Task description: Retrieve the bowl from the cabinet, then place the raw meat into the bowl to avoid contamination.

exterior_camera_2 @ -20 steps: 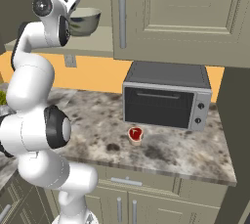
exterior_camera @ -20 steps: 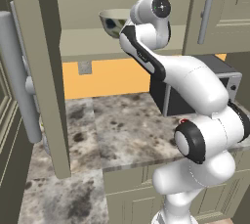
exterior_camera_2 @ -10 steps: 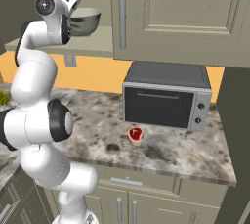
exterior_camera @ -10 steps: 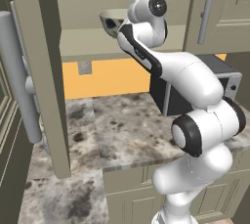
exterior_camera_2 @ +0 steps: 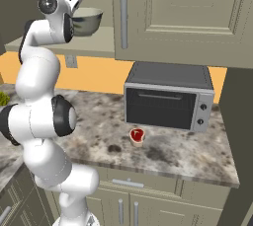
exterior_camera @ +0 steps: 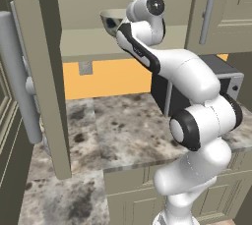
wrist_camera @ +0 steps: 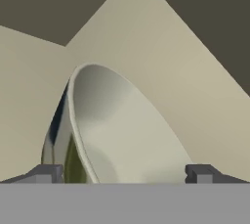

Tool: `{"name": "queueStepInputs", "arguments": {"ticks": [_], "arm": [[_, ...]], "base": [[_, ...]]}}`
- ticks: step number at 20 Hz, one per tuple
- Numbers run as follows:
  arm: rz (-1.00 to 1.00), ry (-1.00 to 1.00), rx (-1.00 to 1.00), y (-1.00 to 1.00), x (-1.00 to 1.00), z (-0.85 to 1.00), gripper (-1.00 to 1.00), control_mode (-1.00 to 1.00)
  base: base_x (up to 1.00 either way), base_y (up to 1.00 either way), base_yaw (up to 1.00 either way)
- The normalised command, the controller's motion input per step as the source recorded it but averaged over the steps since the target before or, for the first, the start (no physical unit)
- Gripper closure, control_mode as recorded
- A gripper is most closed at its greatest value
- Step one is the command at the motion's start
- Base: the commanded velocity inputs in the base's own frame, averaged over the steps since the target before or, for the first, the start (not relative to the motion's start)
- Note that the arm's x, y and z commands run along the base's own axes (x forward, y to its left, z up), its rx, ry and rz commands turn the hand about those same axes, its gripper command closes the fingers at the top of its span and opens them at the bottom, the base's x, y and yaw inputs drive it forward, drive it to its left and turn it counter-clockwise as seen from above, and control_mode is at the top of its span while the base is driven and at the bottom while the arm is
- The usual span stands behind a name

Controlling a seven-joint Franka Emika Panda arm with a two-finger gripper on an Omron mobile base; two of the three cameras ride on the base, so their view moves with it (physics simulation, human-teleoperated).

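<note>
The bowl (exterior_camera: 112, 20) (exterior_camera_2: 89, 20) stands on the pale shelf (exterior_camera: 83, 42) of the open cabinet (exterior_camera_2: 94, 46). In the hand view the bowl (wrist_camera: 122, 130) is close up, its rim running between the two fingertips. My gripper (wrist_camera: 124, 174) is open and wide at the bowl's near rim, with one fingertip on each side and no grip on it. The white hand (exterior_camera: 135, 10) is raised to shelf height. The raw meat (exterior_camera_2: 137, 134), small and red, lies on the counter in front of the toaster oven.
The cabinet's open door (exterior_camera: 42, 71) with its long bar handle (exterior_camera: 17, 76) juts out at the left. A closed cabinet door (exterior_camera_2: 183, 13) hangs above the toaster oven (exterior_camera_2: 168, 101). The speckled counter (exterior_camera_2: 163, 153) ends at a front edge.
The arm's elbow has shifted slightly. The hand has moved closer to the bowl with its jaws wide, and the bowl has not moved.
</note>
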Motion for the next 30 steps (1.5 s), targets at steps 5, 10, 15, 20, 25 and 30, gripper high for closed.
{"name": "queueStepInputs", "arguments": {"ticks": [5, 10, 15, 20, 25, 30], "arm": [[0.0, 0.0, 0.0, 0.04, 0.18, -0.02, -1.0, -1.0], [0.0, 0.0, 0.0, 0.04, 0.16, -0.01, 1.0, -1.0], [0.0, 0.0, 0.0, 0.02, 0.05, 0.0, 1.0, -1.0], [0.0, 0.0, 0.0, 0.0, 0.0, 0.0, 1.0, -1.0], [0.0, 0.0, 0.0, 0.0, 0.0, 0.0, 1.0, -1.0], [0.0, 0.0, 0.0, 0.0, 0.0, 0.0, 1.0, -1.0]], "base": [[0.0, 0.0, 0.0], [0.0, 0.0, 0.0], [0.0, 0.0, 0.0], [0.0, 0.0, 0.0], [0.0, 0.0, 0.0], [0.0, 0.0, 0.0]]}}
